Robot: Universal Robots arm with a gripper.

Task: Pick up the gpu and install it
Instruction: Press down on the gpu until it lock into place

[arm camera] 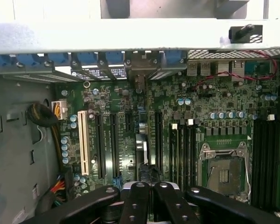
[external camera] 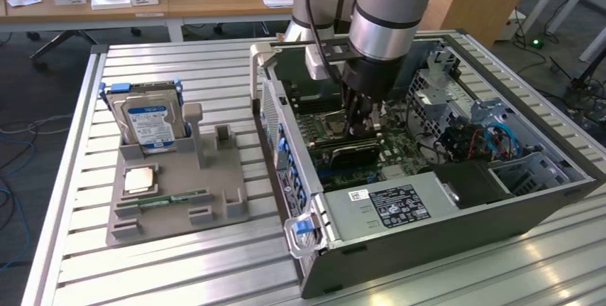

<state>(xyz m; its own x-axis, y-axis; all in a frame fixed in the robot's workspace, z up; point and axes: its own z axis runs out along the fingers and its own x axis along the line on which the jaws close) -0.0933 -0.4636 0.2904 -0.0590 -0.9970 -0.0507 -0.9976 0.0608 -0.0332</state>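
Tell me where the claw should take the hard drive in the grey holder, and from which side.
Its upper edge, from straight above. The hard drive stands upright in the grey holder, which covers its foot; the top is free, and its two flat faces probably suit the claw.

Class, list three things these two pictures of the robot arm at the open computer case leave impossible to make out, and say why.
1. Exterior view: whether the graphics card sits in a slot; the card's own body hides the joint.
2. Exterior view: the print on the power supply label; too small.
3. Exterior view: the hard drive, lower end; the grey holder hides it.
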